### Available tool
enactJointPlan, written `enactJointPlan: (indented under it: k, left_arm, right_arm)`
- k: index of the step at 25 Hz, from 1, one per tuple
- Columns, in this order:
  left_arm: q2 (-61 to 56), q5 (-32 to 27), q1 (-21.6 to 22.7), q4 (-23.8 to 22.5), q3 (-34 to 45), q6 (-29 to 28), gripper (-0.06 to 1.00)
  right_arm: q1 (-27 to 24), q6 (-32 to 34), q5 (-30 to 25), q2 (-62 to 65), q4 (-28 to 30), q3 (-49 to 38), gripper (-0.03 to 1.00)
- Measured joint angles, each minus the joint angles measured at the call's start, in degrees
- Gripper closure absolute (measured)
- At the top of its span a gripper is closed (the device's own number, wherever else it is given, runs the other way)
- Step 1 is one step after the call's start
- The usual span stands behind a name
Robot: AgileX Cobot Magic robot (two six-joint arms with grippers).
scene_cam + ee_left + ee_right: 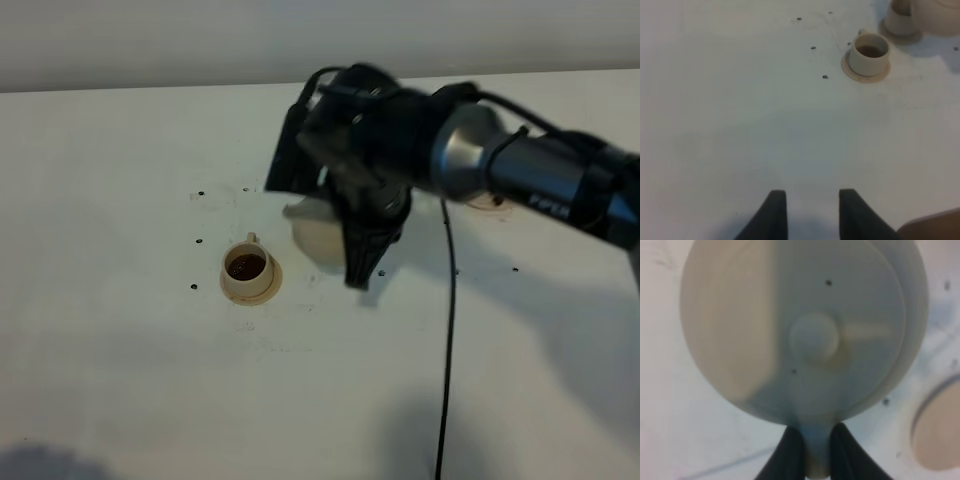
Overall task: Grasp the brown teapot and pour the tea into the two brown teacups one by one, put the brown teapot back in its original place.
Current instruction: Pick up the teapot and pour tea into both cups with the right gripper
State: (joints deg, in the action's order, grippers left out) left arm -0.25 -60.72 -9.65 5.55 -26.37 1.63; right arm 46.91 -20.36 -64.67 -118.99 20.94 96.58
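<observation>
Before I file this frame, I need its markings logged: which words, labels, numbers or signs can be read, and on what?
White lettering on the right arm's black forearm: one short word, too blurred to read.
No text visible on the squat beige ceramic teapot, the small tan cylindrical teacup or the white table.

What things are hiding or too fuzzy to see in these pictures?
- Second teacup: cut off by the left wrist view's edge; tea inside or not, cannot tell.
- Brown teapot: high view, mostly covered by the blurred right arm; spout unclear.
- Right gripper: right wrist view shows only fingertips, pinching the teapot's handle.
- Coaster: blurred, cut off by the right wrist view's edge.
</observation>
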Motion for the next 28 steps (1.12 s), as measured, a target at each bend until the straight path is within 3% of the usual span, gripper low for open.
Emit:
enactJointPlan:
  k: [11,28]
  left_arm:
    - [0.00,0.00,0.00,0.00,0.00,0.00,0.71]
    - [0.00,0.00,0.00,0.00,0.00,0.00,0.71]
  right_arm:
    - [-6.62,-3.88,0.00,0.14,-2.42,0.45,0.86]
    - [-7.60,-5.23,0.31,-1.62,-4.84,0.45,0.86]
